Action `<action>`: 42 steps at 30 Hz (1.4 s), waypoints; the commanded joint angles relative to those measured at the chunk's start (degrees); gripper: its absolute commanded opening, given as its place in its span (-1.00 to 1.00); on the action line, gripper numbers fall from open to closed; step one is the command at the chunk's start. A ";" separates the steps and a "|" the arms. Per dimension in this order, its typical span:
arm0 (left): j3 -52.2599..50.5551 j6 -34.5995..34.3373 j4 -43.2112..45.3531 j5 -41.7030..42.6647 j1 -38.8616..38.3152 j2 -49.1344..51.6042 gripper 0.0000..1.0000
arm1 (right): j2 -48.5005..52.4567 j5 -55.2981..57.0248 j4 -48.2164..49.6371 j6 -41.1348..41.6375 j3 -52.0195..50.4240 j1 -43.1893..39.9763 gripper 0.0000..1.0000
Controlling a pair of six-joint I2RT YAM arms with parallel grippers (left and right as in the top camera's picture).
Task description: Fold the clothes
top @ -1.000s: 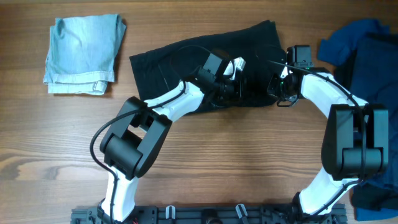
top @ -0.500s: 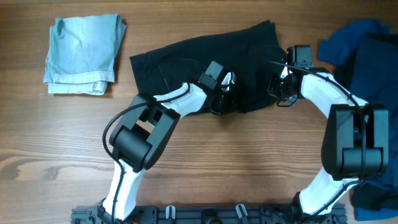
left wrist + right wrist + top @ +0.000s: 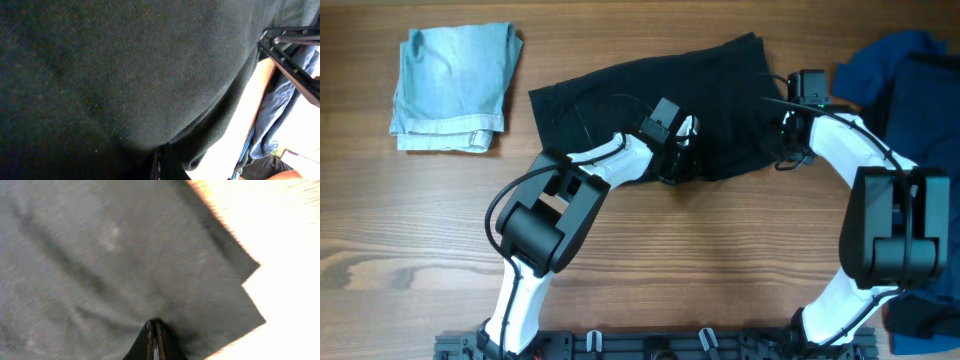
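Soft, creased black shorts (image 3: 610,95) pinched by fully closed left tool (image 3: 160,159) and right tool (image 3: 153,339); folded pale-blue garment (image 3: 450,85) lies apart.

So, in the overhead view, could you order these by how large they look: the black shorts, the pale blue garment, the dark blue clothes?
1. black shorts: the largest, spread out.
2. pale blue garment: folded, clearly smaller.
Unranked: dark blue clothes. The picture's edge cuts them off, so their full size does not show.

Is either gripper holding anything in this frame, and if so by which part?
Both are shut on the black shorts: the left gripper pinches their near edge, the right gripper their right edge, close to a corner.
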 commanded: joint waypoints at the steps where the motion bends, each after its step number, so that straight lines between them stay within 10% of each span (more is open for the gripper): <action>1: -0.59 -0.94 -0.79 -4.87 -0.13 0.87 -0.92 | 1.40 5.20 1.38 -0.79 1.07 -1.81 -0.92; 23: 1.16 -0.90 7.45 6.05 -0.13 -5.53 -0.92 | -4.79 4.48 -3.26 -3.87 12.00 -4.35 -0.91; 31: 1.88 5.20 6.49 -7.45 3.41 -19.23 -0.48 | -7.87 -10.47 -5.60 -9.22 14.53 -4.22 -0.91; 42: 1.88 15.19 -15.08 -22.45 16.50 -19.63 -0.60 | 3.48 -16.06 0.09 -13.62 13.33 -2.89 -0.92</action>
